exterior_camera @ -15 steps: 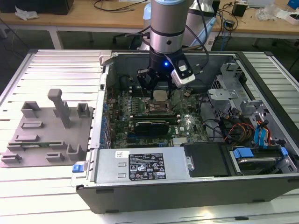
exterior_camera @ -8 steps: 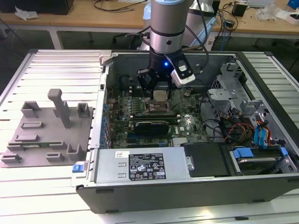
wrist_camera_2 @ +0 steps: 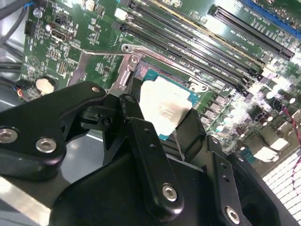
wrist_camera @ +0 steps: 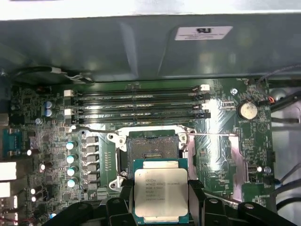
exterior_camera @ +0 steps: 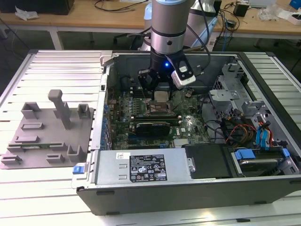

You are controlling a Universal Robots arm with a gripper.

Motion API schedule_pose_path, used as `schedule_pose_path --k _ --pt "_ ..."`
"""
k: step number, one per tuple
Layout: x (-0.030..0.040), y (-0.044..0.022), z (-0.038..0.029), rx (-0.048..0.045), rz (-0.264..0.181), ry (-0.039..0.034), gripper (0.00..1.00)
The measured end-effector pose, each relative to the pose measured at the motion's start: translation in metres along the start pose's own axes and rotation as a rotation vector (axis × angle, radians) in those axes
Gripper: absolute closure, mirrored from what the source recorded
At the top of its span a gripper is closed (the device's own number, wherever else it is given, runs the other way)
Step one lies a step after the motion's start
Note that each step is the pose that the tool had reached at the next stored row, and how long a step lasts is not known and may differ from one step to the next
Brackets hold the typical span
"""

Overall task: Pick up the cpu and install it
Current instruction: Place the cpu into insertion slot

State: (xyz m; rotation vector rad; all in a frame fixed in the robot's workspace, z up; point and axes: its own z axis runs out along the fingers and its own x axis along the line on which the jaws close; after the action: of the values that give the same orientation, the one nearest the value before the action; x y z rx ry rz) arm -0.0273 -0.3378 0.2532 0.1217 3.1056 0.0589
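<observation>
While black 2-finger gripper (exterior_camera: 159, 94) pinches small flat square silver-topped cpu (wrist_camera: 161, 194) by edges, chip hangs close over open dark metal-framed socket (wrist_camera: 149, 153); pickup done, seating left

Pale slatted metal surface (exterior_camera: 56, 66) runs across the foreground, w/ soft glare on the slats nearest the camera. Behind it stand a wood-top desk (exterior_camera: 89, 19) on white legs at the exterior view's left & a second desk (exterior_camera: 263, 26) at the right, both w/ loose cables (exterior_camera: 117, 5) & small clutter. Dark floor (exterior_camera: 80, 40) shows under them; light is even, no hard shadows.
</observation>
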Motion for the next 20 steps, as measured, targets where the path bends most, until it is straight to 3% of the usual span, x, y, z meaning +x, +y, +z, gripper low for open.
schedule_pose_path --k 4,15,20 --pt "0.0 0.0 0.0001 0.0037 0.115 -0.0045 0.45" --pt "0.0 0.0 0.0003 0.0093 0.294 -0.0115 0.45" --pt "0.0 0.0 0.0004 0.0135 0.427 -0.0167 0.45"
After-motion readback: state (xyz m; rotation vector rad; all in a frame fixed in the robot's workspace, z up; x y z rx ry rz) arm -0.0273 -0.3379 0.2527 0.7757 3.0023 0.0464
